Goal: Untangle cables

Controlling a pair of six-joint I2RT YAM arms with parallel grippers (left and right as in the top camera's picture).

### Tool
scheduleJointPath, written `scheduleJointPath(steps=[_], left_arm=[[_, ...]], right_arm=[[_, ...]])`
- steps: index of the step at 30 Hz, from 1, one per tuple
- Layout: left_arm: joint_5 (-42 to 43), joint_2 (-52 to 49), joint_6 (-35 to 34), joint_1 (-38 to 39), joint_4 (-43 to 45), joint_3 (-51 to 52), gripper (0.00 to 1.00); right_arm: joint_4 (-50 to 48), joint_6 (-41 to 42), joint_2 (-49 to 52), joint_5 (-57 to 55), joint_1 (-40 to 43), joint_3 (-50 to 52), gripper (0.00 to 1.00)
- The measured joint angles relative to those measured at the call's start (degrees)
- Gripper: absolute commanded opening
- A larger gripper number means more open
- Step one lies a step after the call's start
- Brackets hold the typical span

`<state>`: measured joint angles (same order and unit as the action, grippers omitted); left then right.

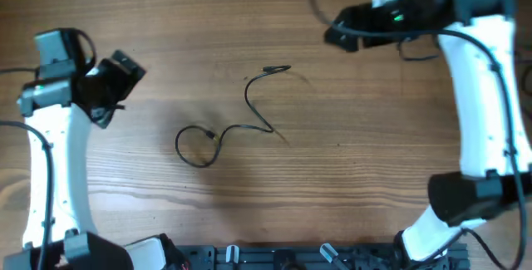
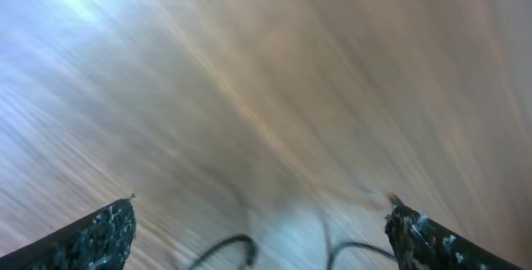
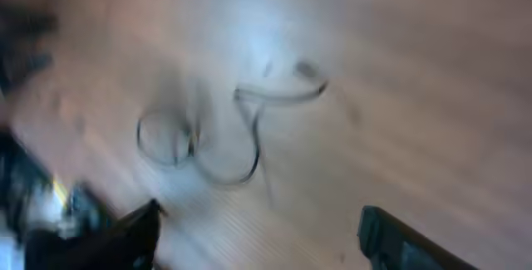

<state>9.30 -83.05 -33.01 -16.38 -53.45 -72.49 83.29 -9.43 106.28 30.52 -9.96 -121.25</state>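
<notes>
A thin black cable (image 1: 246, 110) lies on the wooden table in the middle, with a small loop at its left end and a plug end at the upper right. It shows blurred in the right wrist view (image 3: 241, 129) and partly at the bottom of the left wrist view (image 2: 241, 249). My left gripper (image 1: 116, 83) is open and empty, raised at the far left, well away from the cable. My right gripper (image 1: 341, 33) is open and empty, raised at the upper right, apart from the cable.
The wooden table (image 1: 349, 154) spreads around the cable. Both white arms stand at the table's left and right sides. A dark rail (image 1: 274, 257) runs along the front edge.
</notes>
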Motion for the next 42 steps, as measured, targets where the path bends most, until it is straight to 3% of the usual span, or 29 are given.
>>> scheduleJointPath(steps=[4,7,10,14,17,19,20,21,22,25,31,37,42], left_arm=[[-0.94,-2.45,0.20,-4.28,-2.23,0.02,0.99],[-0.94,-2.69,0.26,-4.37,-2.29,0.02,1.00],[-0.94,-2.78,0.42,-4.37,-2.49,0.02,1.00],[-0.94,-2.80,1.44,-4.37,-2.54,0.02,1.00],[-0.92,-2.80,3.34,-4.37,-2.56,0.02,1.00],[-0.90,-2.80,4.15,-4.37,-2.99,0.02,1.00],[-0.92,-2.80,4.33,-4.37,-3.06,0.02,1.00],[-0.90,-2.80,4.48,-4.37,-3.08,0.02,1.00],[-0.90,-2.80,4.48,-4.37,-3.10,0.02,1.00],[-0.92,-2.80,4.48,-4.37,-3.10,0.02,1.00],[-0.92,-2.93,4.50,-4.37,-3.74,0.02,1.00],[-0.85,-2.99,4.50,-4.13,-4.57,0.02,1.00],[0.20,-3.02,4.50,-2.12,-4.87,0.02,1.00]], right_arm=[[6.47,-11.02,7.78,-0.59,-9.22,0.04,0.85],[6.88,-14.93,13.16,-0.83,-15.82,0.04,0.86],[2.58,-15.98,14.21,-2.25,-22.53,1.40,0.86],[-6.01,-16.39,14.80,-3.15,-29.62,13.44,0.85],[-13.27,-15.74,14.86,-3.96,-31.82,19.02,0.74],[-22.91,-10.75,15.10,-8.28,-32.04,23.56,0.65],[-25.29,-8.57,15.13,-10.32,-31.95,24.59,0.55],[-26.51,-7.26,15.17,-11.58,-31.85,24.92,0.25],[-27.21,-6.51,15.17,-12.28,-31.85,24.92,0.04],[-28.09,-3.10,15.17,-14.58,-31.74,24.92,0.04],[-27.36,3.45,11.15,-17.20,-23.54,13.97,0.04],[-47.47,14.60,0.87,-30.84,-5.81,4.39,0.04],[-60.19,18.62,3.52,-39.45,6.97,4.61,0.04]])
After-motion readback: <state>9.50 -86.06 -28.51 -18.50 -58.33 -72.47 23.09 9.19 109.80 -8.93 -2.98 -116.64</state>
